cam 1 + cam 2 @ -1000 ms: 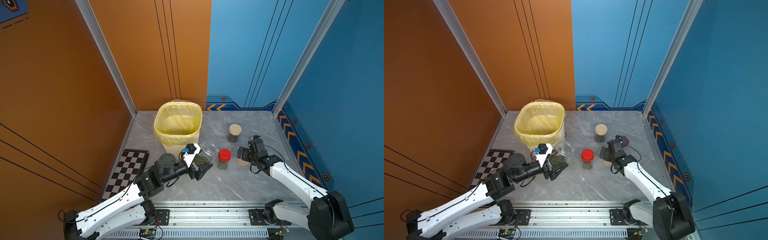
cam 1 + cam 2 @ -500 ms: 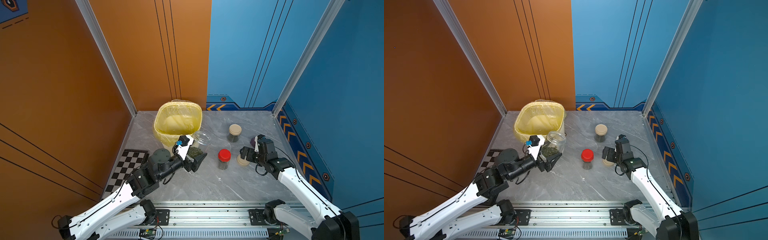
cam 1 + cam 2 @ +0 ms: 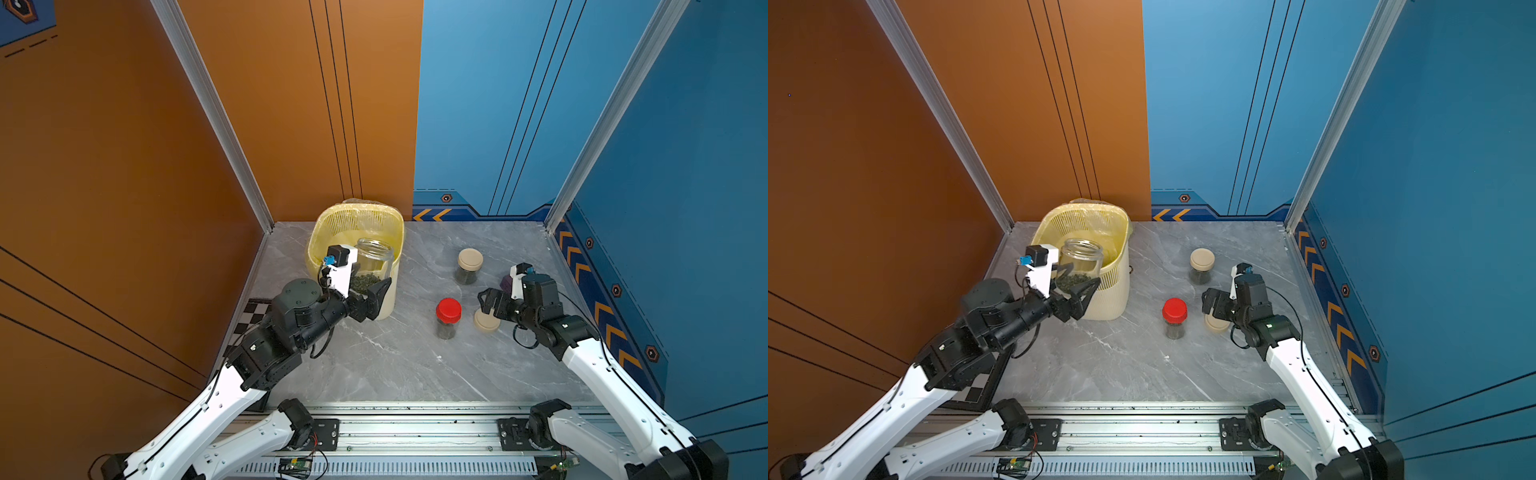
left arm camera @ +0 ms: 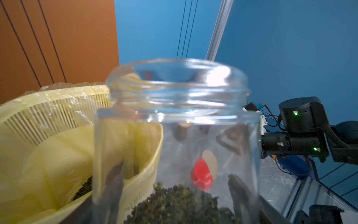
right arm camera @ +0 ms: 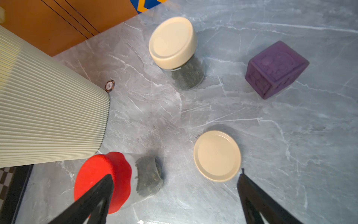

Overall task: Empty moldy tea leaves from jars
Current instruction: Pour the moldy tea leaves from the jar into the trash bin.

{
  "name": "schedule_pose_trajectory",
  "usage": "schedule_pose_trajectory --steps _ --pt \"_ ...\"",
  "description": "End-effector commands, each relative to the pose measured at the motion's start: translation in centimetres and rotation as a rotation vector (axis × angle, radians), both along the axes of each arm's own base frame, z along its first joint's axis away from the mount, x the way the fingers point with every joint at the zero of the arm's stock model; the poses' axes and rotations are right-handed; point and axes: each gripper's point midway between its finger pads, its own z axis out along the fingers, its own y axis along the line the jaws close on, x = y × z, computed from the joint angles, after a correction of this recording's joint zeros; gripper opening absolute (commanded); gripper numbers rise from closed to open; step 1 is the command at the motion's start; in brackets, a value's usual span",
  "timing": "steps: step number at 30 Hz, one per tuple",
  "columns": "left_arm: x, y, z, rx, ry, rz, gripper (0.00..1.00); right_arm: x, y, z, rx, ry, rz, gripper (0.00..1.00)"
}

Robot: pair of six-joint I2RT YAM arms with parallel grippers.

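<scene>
Though lidless, clear jar (image 4: 175, 97), crumbly dark leaves (image 4: 174, 205)

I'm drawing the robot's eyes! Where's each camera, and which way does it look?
Top views: high above the robot's base, looking down at the table; left gripper, right gripper show.
Left wrist: on the left arm, facing the held jar and bin; fingers show through glass.
Right wrist: on the right arm, looking down at a loose lid; fingertips show.
Both wrists see the red jar.
</scene>
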Motion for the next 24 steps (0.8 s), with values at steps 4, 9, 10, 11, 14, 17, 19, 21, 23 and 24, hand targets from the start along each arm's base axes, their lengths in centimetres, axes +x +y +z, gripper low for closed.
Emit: schedule_pose_trajectory --steps 4,9,10,11,14,17,19,21,23,24 --pt "0.6 2.0 2.2 -0.121 0.038 0.053 0.48 -0.7 0.4 2.4 0.022 -0.043 0.038 1.00" --pt "1.5 1.9 2.6 -0.126 0.063 0.049 0.48 -0.4 2.0 6.0 0.106 -0.097 0.091 1.00" --pt "1.7 2.1 2.7 -0.123 0.065 0.051 0.48 -0.2 2.6 7.2 0.133 -0.111 0.111 1.00" --pt "2.0 2.2 2.8 -0.122 0.067 0.051 0.48 0.1 3.4 8.5 0.167 -0.124 0.141 1.00" --pt "2.6 2.8 3.2 -0.133 0.074 0.050 0.49 1.0 6.3 13.1 0.265 -0.172 0.231 1.00" --pt "3.5 3.4 3.2 -0.147 0.096 0.050 0.48 2.3 9.5 17.7 0.362 -0.210 0.310 1.00" --pt "4.2 3.9 3.3 -0.162 0.113 0.051 0.48 3.2 11.6 20.3 0.419 -0.237 0.355 1.00" --pt "4.9 4.2 3.2 -0.177 0.134 0.051 0.48 4.2 13.7 22.2 0.469 -0.251 0.399 1.00" --pt "5.5 4.3 3.0 -0.183 0.151 0.047 0.47 5.3 15.9 23.6 0.525 -0.255 0.439 1.00" --pt "5.7 4.3 2.8 -0.181 0.156 0.044 0.47 5.7 16.9 24.3 0.553 -0.261 0.461 1.00"
